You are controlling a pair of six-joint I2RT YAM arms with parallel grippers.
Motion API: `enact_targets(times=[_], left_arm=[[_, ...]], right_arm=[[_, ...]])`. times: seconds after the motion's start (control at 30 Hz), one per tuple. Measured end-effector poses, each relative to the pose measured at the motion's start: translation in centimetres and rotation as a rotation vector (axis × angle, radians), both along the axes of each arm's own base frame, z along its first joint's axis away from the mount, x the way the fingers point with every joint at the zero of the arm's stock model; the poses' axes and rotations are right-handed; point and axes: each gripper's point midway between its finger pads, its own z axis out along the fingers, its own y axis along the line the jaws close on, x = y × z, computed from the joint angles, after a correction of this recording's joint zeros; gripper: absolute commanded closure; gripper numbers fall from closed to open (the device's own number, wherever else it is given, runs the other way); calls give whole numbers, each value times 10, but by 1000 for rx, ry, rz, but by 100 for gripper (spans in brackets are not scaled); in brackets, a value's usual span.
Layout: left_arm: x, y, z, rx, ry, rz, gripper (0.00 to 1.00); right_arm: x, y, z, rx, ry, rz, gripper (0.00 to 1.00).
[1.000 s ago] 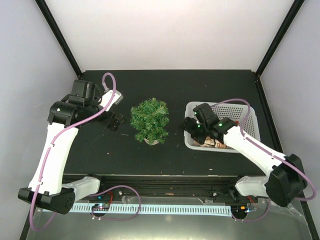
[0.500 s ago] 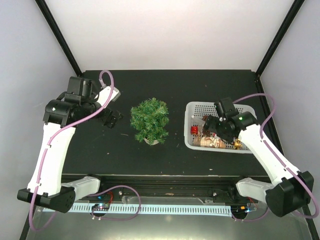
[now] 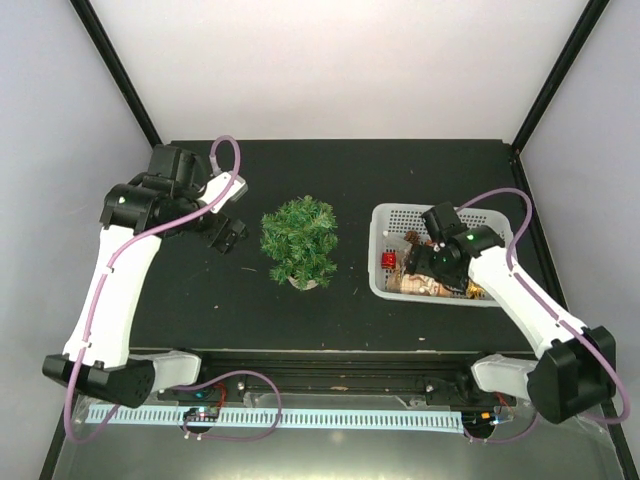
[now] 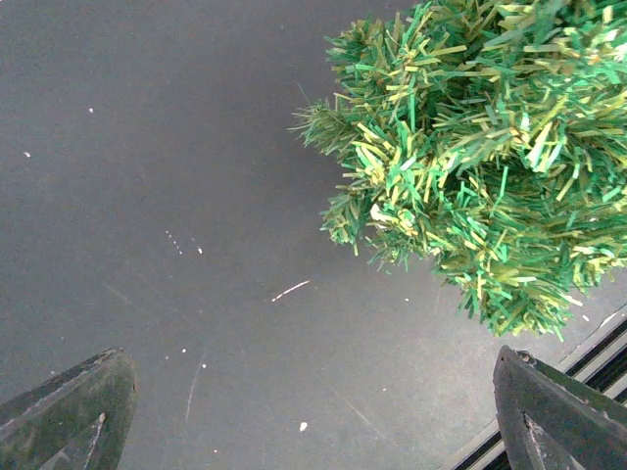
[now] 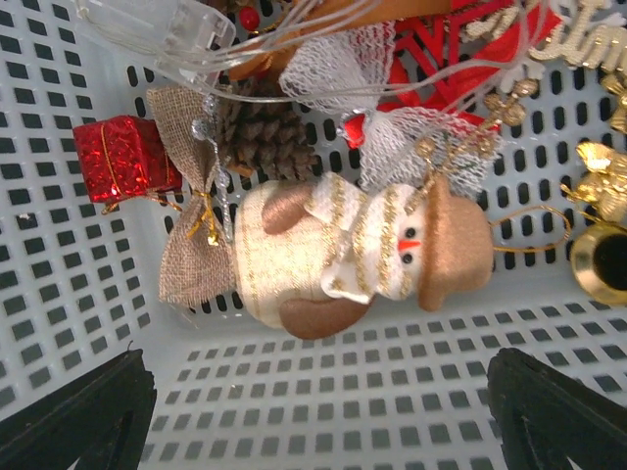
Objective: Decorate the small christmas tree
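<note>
The small christmas tree [image 3: 300, 240], bushy green on a whitish base, stands mid-table; its branches fill the upper right of the left wrist view [image 4: 490, 147]. My left gripper [image 3: 228, 233] hovers just left of the tree, open and empty [image 4: 313, 421]. My right gripper [image 3: 425, 258] hangs over the white basket [image 3: 500, 228], open with nothing between its fingers [image 5: 318, 411]. Below it lie a snowman ornament [image 5: 362, 255], a red gift box [image 5: 122, 157], a burlap bow [image 5: 191, 235] and a pine cone [image 5: 265, 137].
The basket [image 5: 49, 245] also holds a gold bell [image 5: 602, 259], white net ribbons [image 5: 338, 64] and a clear light-string case [image 5: 167, 24]. The red gift box [image 3: 389, 260] shows at the basket's left side. A metal rail [image 4: 607, 338] runs along the table's near edge.
My right gripper has moved right from the basket's left edge to over its middle and opened a little wider. The left arm shifted slightly, its gripper still beside the tree.
</note>
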Motion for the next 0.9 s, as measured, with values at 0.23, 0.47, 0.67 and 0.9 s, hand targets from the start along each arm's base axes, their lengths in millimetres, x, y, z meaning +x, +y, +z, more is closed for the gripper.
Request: enact_targets(times=[0.23, 0.47, 0.67, 0.9], left_arm=[[22, -2, -15, 15, -9, -3, 1], [49, 7, -17, -3, -42, 72, 1], [62, 17, -28, -27, -24, 136, 1], [70, 14, -32, -51, -12, 150, 1]], right_arm=[[15, 14, -21, 18, 50, 25, 7], [9, 19, -33, 28, 105, 68, 9], [-8, 16, -41, 34, 146, 87, 10], [-27, 12, -39, 52, 148, 97, 10]])
